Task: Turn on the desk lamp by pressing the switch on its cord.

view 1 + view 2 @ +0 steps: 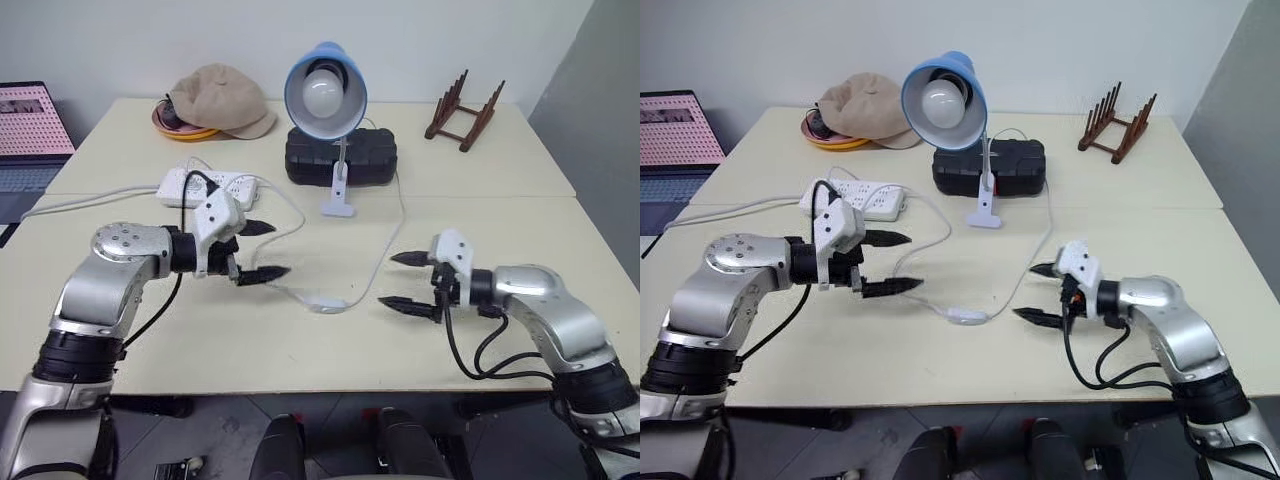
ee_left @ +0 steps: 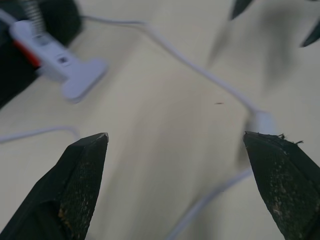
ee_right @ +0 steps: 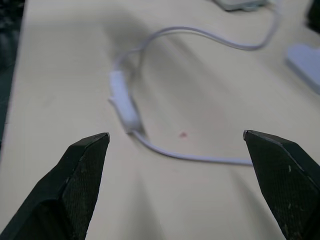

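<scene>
Both grippers, left [image 1: 262, 250] and right [image 1: 404, 282], hover with fingers apart, holding nothing. Between them, near the front edge, the switch [image 1: 327, 302] lies on the cord [image 1: 385, 245]; the lamp [image 1: 325, 90] looks unlit. You're at the approach: bring one gripper down onto the switch and press.

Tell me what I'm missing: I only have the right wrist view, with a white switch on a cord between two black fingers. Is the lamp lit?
Observer: The desk lamp stands at the back of the table; its bulb looks unlit.
Operator: Where's the other arm?
Observer: The left gripper hovers open, facing the right gripper across the switch.
Operator: Is either touching it?
Observer: No, both are clear of the switch, which lies flat on the table.
Operator: Anything nearby?
Observer: A power strip lies behind the left gripper.
</scene>
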Available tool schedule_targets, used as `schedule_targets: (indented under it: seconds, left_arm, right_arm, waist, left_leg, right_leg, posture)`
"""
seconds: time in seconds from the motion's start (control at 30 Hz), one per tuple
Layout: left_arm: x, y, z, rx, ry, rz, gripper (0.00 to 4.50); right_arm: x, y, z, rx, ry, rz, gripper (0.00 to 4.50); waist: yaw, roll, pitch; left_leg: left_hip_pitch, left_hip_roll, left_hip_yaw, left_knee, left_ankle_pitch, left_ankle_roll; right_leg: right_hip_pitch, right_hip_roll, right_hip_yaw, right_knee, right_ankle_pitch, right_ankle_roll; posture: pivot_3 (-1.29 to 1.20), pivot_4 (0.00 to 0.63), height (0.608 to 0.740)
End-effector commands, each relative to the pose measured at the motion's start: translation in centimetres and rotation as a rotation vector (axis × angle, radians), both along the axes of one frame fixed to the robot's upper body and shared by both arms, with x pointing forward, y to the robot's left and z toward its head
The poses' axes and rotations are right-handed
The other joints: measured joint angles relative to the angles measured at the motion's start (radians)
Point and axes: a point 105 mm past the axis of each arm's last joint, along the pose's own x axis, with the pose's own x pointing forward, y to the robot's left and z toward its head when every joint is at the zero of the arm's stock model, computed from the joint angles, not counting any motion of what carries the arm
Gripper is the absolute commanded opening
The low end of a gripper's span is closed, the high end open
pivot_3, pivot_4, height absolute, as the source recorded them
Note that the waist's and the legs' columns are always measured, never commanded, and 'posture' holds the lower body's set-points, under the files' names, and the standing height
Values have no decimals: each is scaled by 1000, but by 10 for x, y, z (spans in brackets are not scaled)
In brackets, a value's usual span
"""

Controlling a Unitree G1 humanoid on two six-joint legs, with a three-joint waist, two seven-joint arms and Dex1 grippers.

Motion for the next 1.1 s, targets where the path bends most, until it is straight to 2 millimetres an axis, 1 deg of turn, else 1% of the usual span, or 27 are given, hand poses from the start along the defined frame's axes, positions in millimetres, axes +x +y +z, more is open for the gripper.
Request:
schedule_targets:
  seconds: [0.03, 0.1, 0.17, 0.3, 0.37, 0.43, 0.47, 0.5, 0.67, 0.73, 0.77, 0.8, 0.87, 0.9, 0.93, 1.0, 1.03, 1.1]
  left_arm:
    - [-18, -1, -10, 130, -12, -142, 4500]
    - [-18, 2, -17, 192, -69, -174, 4500]
    - [-19, 3, -22, 223, -93, -204, 4500]
    - [-15, -2, -20, 189, -106, -205, 4500]
    - [-16, -2, -21, 191, -107, -211, 4500]
    - [-19, -1, -24, 198, -105, -221, 4500]
    - [-21, 0, -25, 200, -105, -219, 4500]
    - [-21, 1, -26, 199, -104, -214, 4500]
    - [-24, -1, -27, 199, -102, -230, 4500]
    - [-26, -2, -27, 192, -96, -232, 4500]
    - [-26, -2, -26, 190, -98, -233, 4500]
    - [-25, -3, -26, 190, -101, -233, 4500]
    - [-24, -4, -27, 191, -104, -233, 4500]
    - [-24, -3, -27, 194, -104, -237, 4500]
    - [-24, -3, -27, 197, -104, -240, 4500]
    - [-24, -3, -26, 196, -104, -244, 4500]
    - [-23, -4, -25, 192, -104, -243, 4500]
    - [-23, -5, -25, 188, -104, -241, 4500]
  right_arm:
    - [0, 25, -11, -21, 1, 97, 4494]
    - [9, 36, -11, -17, -30, 102, 4494]
    - [15, 41, -13, -37, -70, 112, 4494]
    - [18, 53, -13, 4, -45, 129, 4494]
    - [17, 55, -14, 8, -34, 135, 4494]
    - [10, 59, -20, -11, -16, 183, 4494]
    - [6, 60, -24, -26, -8, 205, 4494]
    - [5, 60, -28, -38, 0, 213, 4494]
    - [8, 60, -33, -46, 4, 208, 4494]
    - [10, 61, -33, -39, 1, 202, 4494]
    - [12, 60, -33, -39, -6, 197, 4108]
    - [13, 59, -33, -45, -13, 193, 3982]
    - [15, 58, -35, -58, -24, 193, 3439]
    - [16, 57, -34, -48, -20, 183, 3310]
    - [17, 57, -33, -39, -17, 176, 2987]
    - [17, 56, -31, -34, -19, 178, 2690]
    - [17, 55, -32, -38, -21, 180, 2370]
    - [18, 54, -33, -47, -29, 177, 1984]
  waist:
    - [-3, 1, 1]
    - [-6, 1, 1]
    - [-7, 1, 2]
    - [1, 1, 2]
    - [3, 1, 2]
    - [3, 1, 2]
    - [3, 1, 2]
    - [3, 1, 2]
    - [2, 1, 2]
    - [2, 1, 2]
    - [2, 1, 2]
    - [2, 1, 2]
    - [2, 1, 2]
    - [2, 1, 2]
    - [2, 1, 2]
    - [2, 1, 2]
    - [2, 1, 2]
    - [2, 1, 2]
  left_leg:
    - [0, 0, 0, 0, 0, 0]
    - [0, 0, 0, 0, 0, 0]
    - [0, 0, 0, 1, 0, 0]
    - [-1, 0, 0, 1, 0, 0]
    - [-1, 0, 0, 1, 0, 0]
    - [-1, 0, 0, 1, 0, 0]
    - [-1, 0, 0, 1, 0, 0]
    - [-1, 0, 0, 1, 0, 0]
    - [-1, 1, 0, 1, 0, 0]
    - [0, 1, 0, 1, 0, 0]
    - [0, 1, 0, 2, 0, 0]
    - [-1, 1, 0, 2, 0, 0]
    - [0, 1, 0, 2, 0, 0]
    - [0, 1, 0, 2, 0, 0]
    - [0, 1, 0, 2, 0, 0]
    - [-1, 1, 0, 2, 0, 0]
    - [-1, 1, 0, 2, 0, 0]
    - [0, 1, 0, 2, 0, 0]
  right_leg:
    - [0, 0, 0, 0, 0, 0]
    - [0, 0, 0, 0, 0, 0]
    - [0, 0, 0, 1, 0, 0]
    - [-1, 0, 0, 2, 0, 0]
    - [-1, 0, 0, 2, 0, 0]
    - [-1, 0, 0, 2, 0, 0]
    - [-1, 0, 0, 2, 2, 4]
    - [-1, 0, 0, 2, 2, 4]
    - [-2, 1, 0, 4, 1, 3]
    - [-2, 1, 0, 4, 0, -1]
    - [-2, 1, 0, 4, 0, -1]
    - [-2, 1, 0, 4, 0, 0]
    - [-2, 1, 0, 5, 0, 0]
    - [-2, 1, 0, 5, 0, 0]
    - [-2, 1, 0, 5, 0, 0]
    - [-2, 1, 0, 4, 0, 0]
    - [-2, 1, 0, 5, 0, 0]
    - [-2, 1, 0, 5, 0, 1]
  posture:
    - [0, 150, 740]
    - [0, 150, 740]
    - [0, 150, 740]
    - [0, 150, 740]
    - [0, 150, 740]
    - [0, 150, 740]
    - [0, 150, 740]
    - [0, 150, 740]
    - [0, 150, 740]
    - [0, 150, 740]
    - [0, 150, 740]
    - [0, 150, 740]
    - [0, 150, 740]
    - [0, 150, 740]
    - [0, 150, 740]
    - [0, 150, 740]
    - [0, 150, 740]
    - [0, 150, 740]
